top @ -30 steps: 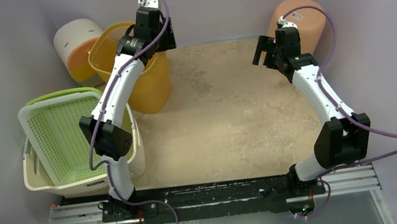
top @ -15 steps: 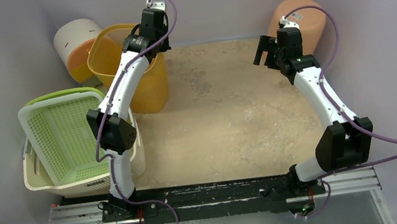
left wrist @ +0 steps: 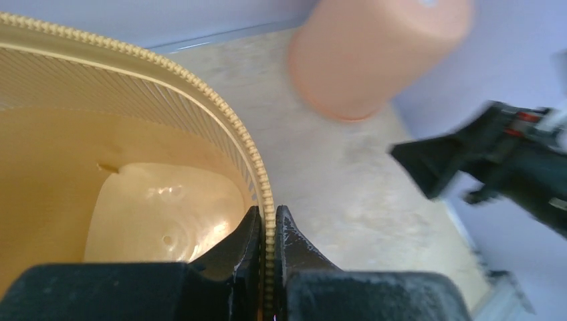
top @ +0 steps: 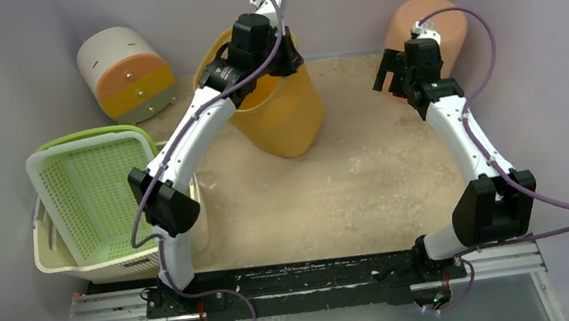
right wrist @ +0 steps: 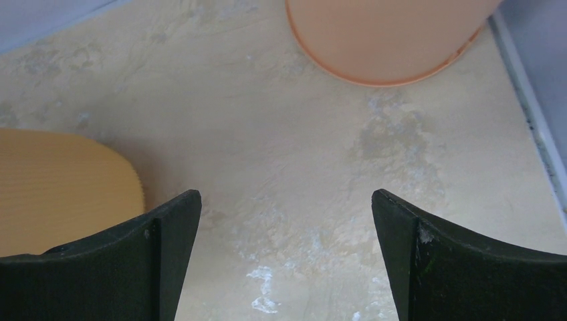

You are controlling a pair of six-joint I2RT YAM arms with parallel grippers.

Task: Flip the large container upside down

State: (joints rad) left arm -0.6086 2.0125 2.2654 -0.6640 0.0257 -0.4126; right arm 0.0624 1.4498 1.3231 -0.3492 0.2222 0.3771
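Observation:
The large container [top: 285,115] is a ribbed yellow bin, standing tilted at the back middle of the table with its mouth facing up. My left gripper [top: 277,52] is shut on its right rim. In the left wrist view the beaded rim [left wrist: 257,170] runs between the two fingers of the left gripper [left wrist: 269,217], one finger inside the bin and one outside. My right gripper [top: 388,74] hangs open to the right of the bin, apart from it. In its own view the right gripper [right wrist: 286,200] holds nothing, and the bin's side [right wrist: 60,187] shows at the left.
A peach container [top: 436,24] stands mouth down in the back right corner, close behind the right gripper. A small white chest with orange, yellow and green drawers stands at the back left. A green and cream basket [top: 96,202] sits by the left arm.
The left gripper closed on the yellow bin's rim and carried the bin from the back left to the back middle. The right gripper barely moved.

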